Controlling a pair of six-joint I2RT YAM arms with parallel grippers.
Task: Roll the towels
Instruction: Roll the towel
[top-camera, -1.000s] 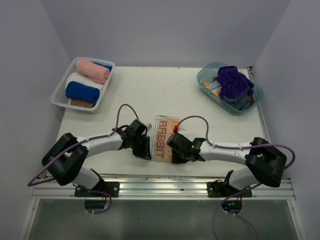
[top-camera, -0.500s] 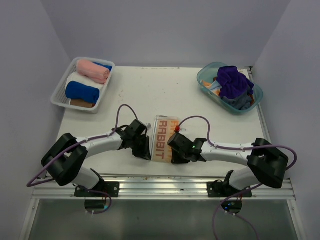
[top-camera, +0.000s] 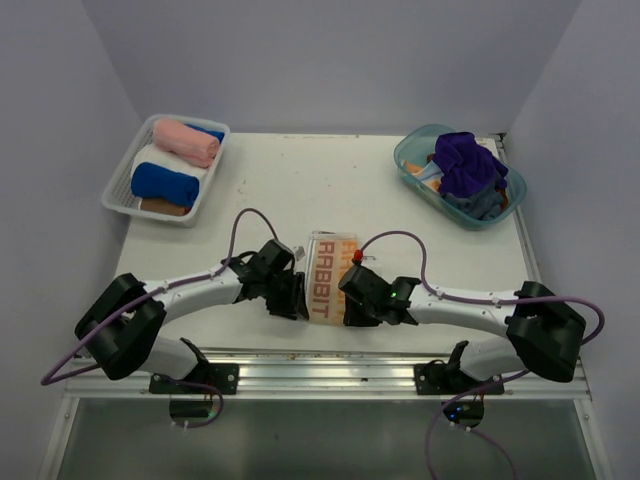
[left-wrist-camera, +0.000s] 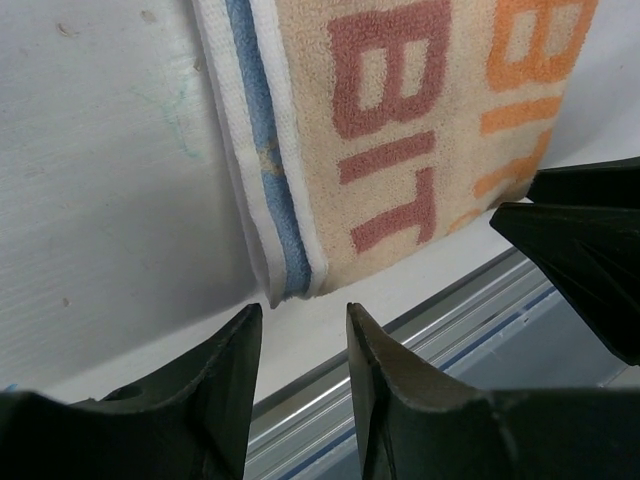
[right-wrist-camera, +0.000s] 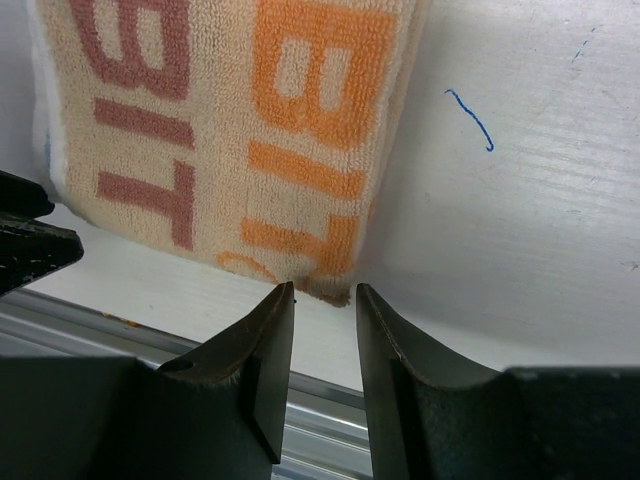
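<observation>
The cream, orange and light-blue "RABBIT" towel (top-camera: 326, 276) lies folded flat on the table near the front edge. My left gripper (top-camera: 297, 305) is open at its near left corner; the left wrist view shows that corner (left-wrist-camera: 290, 280) just in front of the fingertips (left-wrist-camera: 240, 340). My right gripper (top-camera: 346, 310) is open at the near right corner (right-wrist-camera: 335, 285), with the fingertips (right-wrist-camera: 285, 310) straddling it and touching nothing. Rolled pink (top-camera: 185, 142), white (top-camera: 165, 160) and blue (top-camera: 163, 184) towels lie in the white basket. A purple towel (top-camera: 465, 160) sits in the teal tub.
The white mesh basket (top-camera: 118, 195) stands at the back left. The clear teal tub (top-camera: 412, 160) with loose cloths stands at the back right. The table's metal front rail (top-camera: 320, 365) runs right below both grippers.
Both grippers have crept slightly toward the towel's near corners. The towel's near end has shifted slightly to the right.
</observation>
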